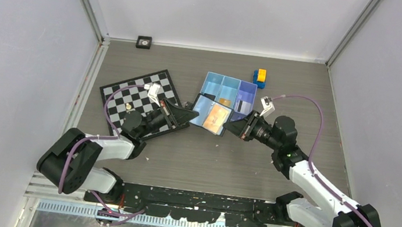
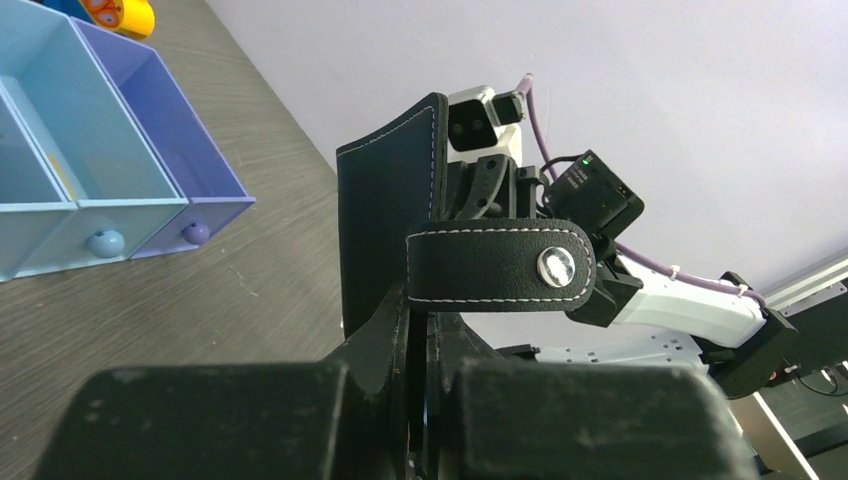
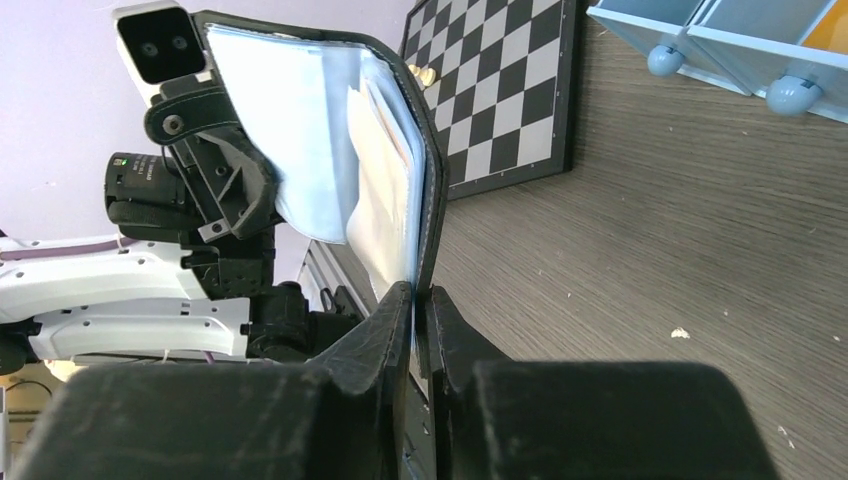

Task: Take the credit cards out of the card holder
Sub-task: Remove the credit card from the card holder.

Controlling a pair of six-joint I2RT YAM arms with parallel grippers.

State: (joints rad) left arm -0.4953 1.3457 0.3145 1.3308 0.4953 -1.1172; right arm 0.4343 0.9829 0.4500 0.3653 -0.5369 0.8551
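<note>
The black card holder [image 1: 208, 116] hangs open above the table between my two grippers. Its pale bluish inner face shows a gold-orange credit card [image 1: 219, 117] in a sleeve. My left gripper [image 1: 190, 114] is shut on the holder's left cover. In the left wrist view the black cover [image 2: 388, 215] and its snap strap [image 2: 498, 266] rise from the shut left gripper [image 2: 440, 335]. My right gripper [image 1: 228, 127] is shut on the holder's right edge. The right wrist view shows the pale sleeves [image 3: 320, 140] above the shut right gripper [image 3: 420, 300]. A silvery-grey striped card [image 1: 244, 104] lies in the tray.
The light-blue three-compartment tray [image 1: 214, 82] stands just behind the holder; it also shows in the left wrist view [image 2: 90, 190] and the right wrist view [image 3: 720, 40]. A chessboard [image 1: 130, 95] lies under the left arm. A yellow-and-blue toy block [image 1: 260, 77] sits behind the tray.
</note>
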